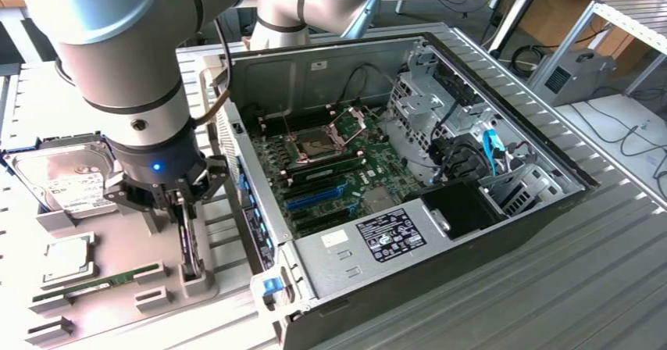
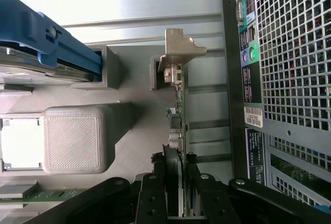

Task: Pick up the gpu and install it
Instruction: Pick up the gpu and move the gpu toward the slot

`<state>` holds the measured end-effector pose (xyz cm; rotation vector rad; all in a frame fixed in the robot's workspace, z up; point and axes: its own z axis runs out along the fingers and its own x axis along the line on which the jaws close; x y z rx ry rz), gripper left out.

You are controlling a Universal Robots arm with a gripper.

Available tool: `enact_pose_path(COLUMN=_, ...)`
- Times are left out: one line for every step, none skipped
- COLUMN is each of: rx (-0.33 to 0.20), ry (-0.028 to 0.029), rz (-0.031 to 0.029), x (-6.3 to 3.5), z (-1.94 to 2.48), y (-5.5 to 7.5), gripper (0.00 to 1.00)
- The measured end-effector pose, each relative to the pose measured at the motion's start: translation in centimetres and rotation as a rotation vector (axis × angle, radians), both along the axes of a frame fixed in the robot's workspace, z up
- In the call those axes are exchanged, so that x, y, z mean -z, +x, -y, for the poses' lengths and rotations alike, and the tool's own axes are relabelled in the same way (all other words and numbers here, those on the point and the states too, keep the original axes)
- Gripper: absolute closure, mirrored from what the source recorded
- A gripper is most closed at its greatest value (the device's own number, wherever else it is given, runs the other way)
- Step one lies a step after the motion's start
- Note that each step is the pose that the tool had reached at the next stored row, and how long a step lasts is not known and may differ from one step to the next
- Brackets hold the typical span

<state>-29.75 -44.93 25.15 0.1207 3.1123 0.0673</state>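
The exterior view looks obliquely down on the open computer case (image 1: 417, 170) from a distance; the wrist view faces down close beside its rear panel (image 2: 289, 53), sharing the gpu (image 1: 187, 244) (image 2: 179, 113) there.

Quick layout rundown from my remote seat: the computer case (image 1: 438, 233) lies open on its side on the table (image 1: 583, 287), taking the middle and the exterior view's right, with the motherboard (image 1: 344, 170) flat on its floor. Just beside it, on the exterior view's left, is the parts tray (image 1: 120, 229). The gpu (image 1: 190, 247) stands on edge in a slot at the side nearest the case, and the gripper (image 1: 183, 209) is down over its top edge, pinching it from both sides. Further left lies the hard drive (image 1: 68, 182). The processor chip (image 1: 68, 258) and memory stick (image 1: 99, 280) lie in front of it, toward the camera.
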Motion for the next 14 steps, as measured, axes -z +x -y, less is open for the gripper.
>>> enact_pose_path(rx=0.000, ry=-0.0001, rz=-0.0001, x=-0.03, z=0.00, y=0.00, gripper=0.73)
enact_pose_path(rx=0.000, ry=0.0000, rz=0.0000, x=-0.05, z=0.00, y=0.00, gripper=0.73)
enact_pose_path(rx=0.000, ry=-0.0001, rz=-0.0001, x=-0.08, z=0.00, y=0.00, gripper=0.73)
enact_pose_path(rx=0.000, ry=0.0000, rz=0.0000, x=-0.11, z=0.00, y=0.00, gripper=0.73)
enact_pose_path(rx=0.000, ry=0.0000, rz=0.0000, x=-0.13, z=0.00, y=0.00, gripper=0.73)
enact_pose_path(rx=0.000, ry=-0.0001, rz=-0.0001, x=-0.17, z=0.00, y=0.00, gripper=0.73)
enact_pose_path(rx=0.000, ry=-0.0001, rz=-0.0001, x=-0.21, z=0.00, y=0.00, gripper=0.73)
enact_pose_path(rx=0.000, ry=0.0000, rz=0.0000, x=-0.24, z=0.00, y=0.00, gripper=0.73)
enact_pose_path(rx=0.000, ry=0.0000, rz=0.0000, x=-0.27, z=0.00, y=0.00, gripper=0.73)
enact_pose_path(rx=0.000, ry=0.0000, rz=0.0000, x=-0.30, z=0.00, y=0.00, gripper=0.73)
enact_pose_path(rx=0.000, ry=0.0000, rz=0.0000, x=-0.34, z=0.00, y=0.00, gripper=0.73)
enact_pose_path(rx=0.000, ry=-0.0001, rz=-0.0001, x=-0.38, z=0.00, y=0.00, gripper=0.73)
enact_pose_path(rx=0.000, ry=0.0000, rz=0.0000, x=-0.41, z=0.00, y=0.00, gripper=0.73)
enact_pose_path(rx=0.000, ry=0.0001, rz=0.0001, x=-0.43, z=0.00, y=0.00, gripper=0.73)
